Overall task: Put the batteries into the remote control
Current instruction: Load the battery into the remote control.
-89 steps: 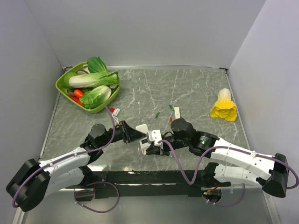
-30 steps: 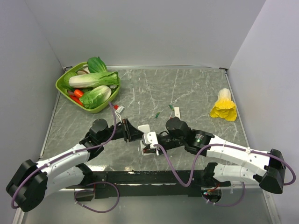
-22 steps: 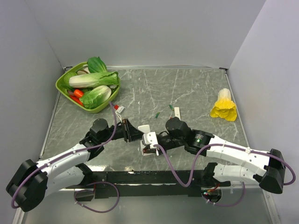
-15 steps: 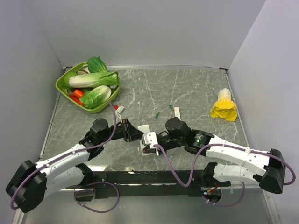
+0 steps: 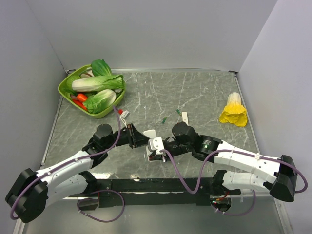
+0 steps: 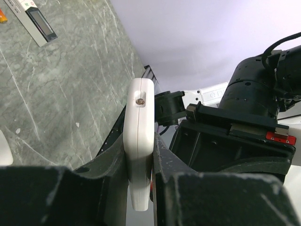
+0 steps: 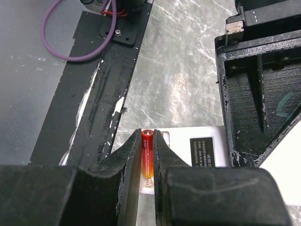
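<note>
White-shelled left arm [image 5: 63, 170] and right arm [image 5: 243, 158], black joints, looping purple cables [image 5: 185, 181].

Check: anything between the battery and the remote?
Nothing visible. The battery, clamped in the right end effector, sits right at the white remote held by the left end effector, with no other object between them.

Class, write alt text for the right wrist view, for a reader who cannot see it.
The right end effector pinches an orange battery between its fingers, just above the white remote and its labelled back. The black left end effector fills the right side, above a grey marbled table.
</note>
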`<action>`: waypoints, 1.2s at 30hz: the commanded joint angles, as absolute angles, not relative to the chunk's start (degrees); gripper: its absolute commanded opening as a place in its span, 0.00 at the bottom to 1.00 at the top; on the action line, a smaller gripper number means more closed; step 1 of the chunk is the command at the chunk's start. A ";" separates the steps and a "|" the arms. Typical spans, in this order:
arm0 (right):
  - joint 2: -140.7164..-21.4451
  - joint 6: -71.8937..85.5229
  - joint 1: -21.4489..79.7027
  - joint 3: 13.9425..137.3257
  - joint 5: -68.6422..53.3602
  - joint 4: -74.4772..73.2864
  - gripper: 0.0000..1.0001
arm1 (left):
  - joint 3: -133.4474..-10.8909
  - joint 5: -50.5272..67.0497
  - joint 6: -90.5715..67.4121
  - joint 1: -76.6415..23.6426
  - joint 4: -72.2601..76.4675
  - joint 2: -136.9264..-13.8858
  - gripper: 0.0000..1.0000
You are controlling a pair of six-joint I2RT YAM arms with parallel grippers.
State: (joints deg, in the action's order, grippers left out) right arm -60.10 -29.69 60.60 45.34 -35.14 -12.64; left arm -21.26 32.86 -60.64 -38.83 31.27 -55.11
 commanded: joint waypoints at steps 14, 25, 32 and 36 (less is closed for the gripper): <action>-60.91 -31.55 60.64 47.02 -33.31 -15.99 0.00 | -23.55 31.82 -59.85 -38.58 32.34 -52.65 0.02; -63.54 -31.55 60.64 48.52 -35.33 -16.61 0.15 | -23.82 31.73 -60.12 -38.58 31.38 -53.26 0.02; -64.34 -32.17 60.64 48.43 -35.16 -16.79 0.15 | -23.12 31.55 -62.48 -38.58 32.52 -53.97 0.02; -64.86 -32.43 60.64 48.25 -34.54 -17.31 0.16 | -21.80 31.46 -64.51 -38.41 34.62 -54.49 0.02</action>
State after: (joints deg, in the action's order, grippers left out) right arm -63.51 -31.03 60.60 46.87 -34.39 -14.24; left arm -21.23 31.22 -60.29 -38.81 27.99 -54.35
